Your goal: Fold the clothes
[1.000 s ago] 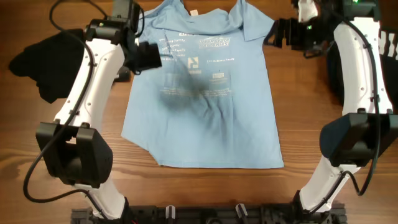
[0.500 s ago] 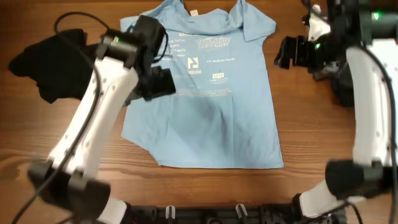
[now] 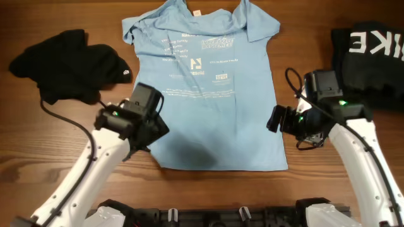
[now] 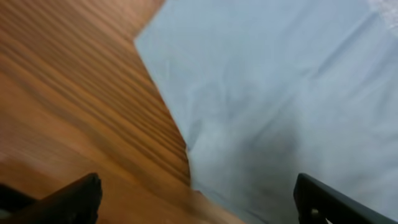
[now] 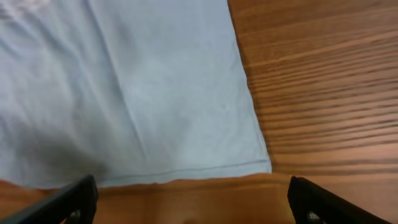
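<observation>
I read the shirt (image 3: 208,94) as flat and unfolded, with every fold outstanding. Left gripper (image 3: 153,128) and right gripper (image 3: 278,118) stand fully open and empty. The shirt's lower side edges lie just ahead of the jaws.

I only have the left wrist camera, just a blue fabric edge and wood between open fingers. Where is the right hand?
Observer: The right hand is open, by the blue shirt's right edge, near the bottom hem.
Operator: Has any folding started?
Observer: It lies spread out, print up, collar at the far end.
Operator: Anything else nearby?
Observer: A black garment left of the shirt, and a white-lettered black garment at the far right.
</observation>
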Available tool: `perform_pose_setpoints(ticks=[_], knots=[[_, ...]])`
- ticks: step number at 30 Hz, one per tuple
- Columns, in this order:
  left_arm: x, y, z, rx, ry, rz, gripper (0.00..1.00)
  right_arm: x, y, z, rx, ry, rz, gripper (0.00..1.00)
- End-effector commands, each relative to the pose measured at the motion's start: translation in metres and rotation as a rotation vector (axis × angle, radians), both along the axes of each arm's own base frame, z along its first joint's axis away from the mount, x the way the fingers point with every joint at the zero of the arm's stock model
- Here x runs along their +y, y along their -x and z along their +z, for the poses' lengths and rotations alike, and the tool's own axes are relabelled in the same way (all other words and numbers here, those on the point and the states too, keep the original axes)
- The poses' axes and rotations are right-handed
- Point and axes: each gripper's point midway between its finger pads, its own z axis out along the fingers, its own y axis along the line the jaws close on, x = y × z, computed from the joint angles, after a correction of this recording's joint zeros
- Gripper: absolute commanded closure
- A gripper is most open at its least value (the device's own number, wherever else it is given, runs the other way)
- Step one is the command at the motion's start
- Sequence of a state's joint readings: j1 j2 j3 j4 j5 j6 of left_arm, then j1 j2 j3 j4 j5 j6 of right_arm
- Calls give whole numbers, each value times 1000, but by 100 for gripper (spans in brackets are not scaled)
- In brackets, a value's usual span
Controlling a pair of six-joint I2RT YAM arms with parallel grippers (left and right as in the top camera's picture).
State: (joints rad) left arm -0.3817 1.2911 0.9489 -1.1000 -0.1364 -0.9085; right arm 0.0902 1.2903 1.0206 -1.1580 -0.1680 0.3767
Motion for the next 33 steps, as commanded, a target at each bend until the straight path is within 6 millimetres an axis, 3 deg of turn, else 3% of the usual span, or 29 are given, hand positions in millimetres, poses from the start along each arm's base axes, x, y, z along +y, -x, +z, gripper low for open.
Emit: perform_pose_setpoints(ticks=[1,9,14,18,23,29,31,33], knots=[[-5,14,-35,45,47,46,4,4,4,-15,10,-25,-15,2],[2,33,-79,67,47,115,6,-5,13,-51,37,16,-72,2],[12,31,-90,28,-1,121,11,-5,17,-69,38,13,-97,4],[19,31,-93,15,-36,125,20,-5,17,-72,32,13,-97,7],[22,34,-96,20,-45,125,55,-10,19,-73,38,41,-97,14],[22,15,-94,-65,-51,131,71,-15,20,-73,40,72,-101,16],[21,14,-94,-65,-50,131,87,-16,24,-74,58,77,-101,16],[20,17,-97,-44,-48,129,96,-16,28,-74,72,79,-101,15]])
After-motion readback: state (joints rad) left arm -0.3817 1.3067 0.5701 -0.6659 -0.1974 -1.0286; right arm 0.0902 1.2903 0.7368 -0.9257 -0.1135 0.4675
